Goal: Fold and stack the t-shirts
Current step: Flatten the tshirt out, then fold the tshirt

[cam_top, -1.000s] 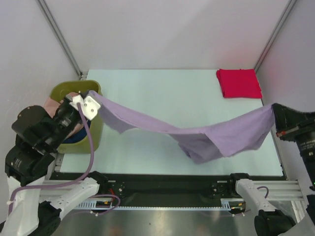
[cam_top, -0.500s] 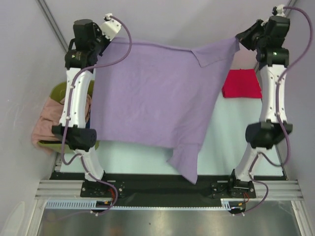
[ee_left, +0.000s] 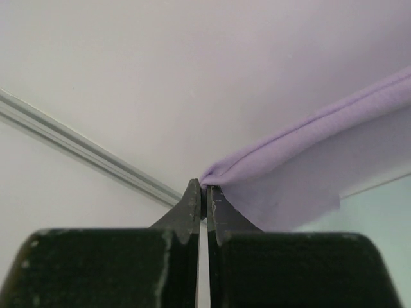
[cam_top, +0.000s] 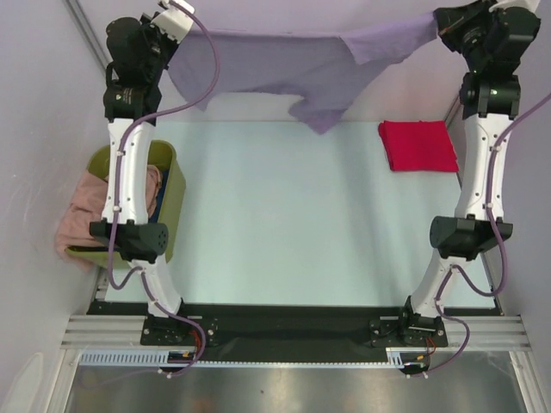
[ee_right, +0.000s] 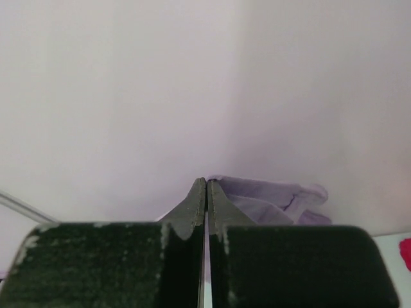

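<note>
The lavender-purple t-shirt (cam_top: 293, 64) hangs stretched high between both raised arms at the far end of the table. My left gripper (cam_top: 176, 34) is shut on its left edge, seen in the left wrist view (ee_left: 204, 190) with cloth (ee_left: 302, 173) trailing right. My right gripper (cam_top: 435, 26) is shut on its right edge, seen in the right wrist view (ee_right: 206, 182) with bunched cloth (ee_right: 270, 199). A folded bright red t-shirt (cam_top: 417, 144) lies at the far right. A salmon-pink t-shirt (cam_top: 82, 211) drapes over the bin; a dark blue shirt is hidden.
An olive-green plastic bin (cam_top: 168, 215) stands at the left table edge beside the left arm. The pale table (cam_top: 293, 224) lies below. White walls with metal frame posts (cam_top: 103, 60) close in the back and sides.
Both arms swung toward the far side, holding the lavender shirt off the table. It has since moved farther back, so it now hangs along the top of the view.
</note>
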Tool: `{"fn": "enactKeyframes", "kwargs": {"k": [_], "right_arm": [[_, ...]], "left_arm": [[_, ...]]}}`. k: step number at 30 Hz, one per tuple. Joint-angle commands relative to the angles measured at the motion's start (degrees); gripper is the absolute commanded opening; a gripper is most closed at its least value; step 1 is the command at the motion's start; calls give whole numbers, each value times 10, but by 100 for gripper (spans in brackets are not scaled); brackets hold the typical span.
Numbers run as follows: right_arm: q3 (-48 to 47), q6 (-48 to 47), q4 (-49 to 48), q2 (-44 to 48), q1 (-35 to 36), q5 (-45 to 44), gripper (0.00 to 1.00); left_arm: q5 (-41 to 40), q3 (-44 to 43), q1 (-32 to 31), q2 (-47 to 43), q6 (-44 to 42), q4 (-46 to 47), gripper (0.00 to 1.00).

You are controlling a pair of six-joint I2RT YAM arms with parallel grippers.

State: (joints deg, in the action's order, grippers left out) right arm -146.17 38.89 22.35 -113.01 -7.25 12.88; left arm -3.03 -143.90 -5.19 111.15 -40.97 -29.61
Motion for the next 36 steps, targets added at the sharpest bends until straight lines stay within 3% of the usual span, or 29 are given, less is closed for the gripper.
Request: {"fn": "enactKeyframes", "kwargs": {"k": [1,4,5,8,9,11,12,19,23,30,34,36], "right_arm": [[31,-29,-26,78,-14,-27,0],[175,-65,-17,160,-13,-21,0],[274,-71,-18,186,-12,-19,0],[425,-88,-13,286,-12,-8,0],[525,-90,-9,312,-12,-8,0],[617,-87,2,394,-11,-7,0],[706,-86,8,426,-11,-6,0],[1016,-51,90,629,-1,-7,0],[1107,-12,158,711,1,-10,0],[1134,44,257,829,2,-20,0],[1153,44,183,837,2,-15,0],[1160,37,127,782,3,9,0]], "left_arm": [[19,60,11,-67,-6,10,0],[46,203,11,-125,-30,3,1],[51,241,11,-157,-36,-1,0],[59,402,11,-224,-49,2,0],[63,489,11,-242,-51,5,0],[78,574,11,-283,-54,10,0],[84,652,11,-320,-55,10,0],[116,931,9,-427,-51,0,1],[110,1051,9,-459,-56,-9,0],[105,1114,10,-588,-90,-93,0],[97,1105,11,-588,-88,-68,0],[92,1083,11,-548,-78,-43,0]]}}
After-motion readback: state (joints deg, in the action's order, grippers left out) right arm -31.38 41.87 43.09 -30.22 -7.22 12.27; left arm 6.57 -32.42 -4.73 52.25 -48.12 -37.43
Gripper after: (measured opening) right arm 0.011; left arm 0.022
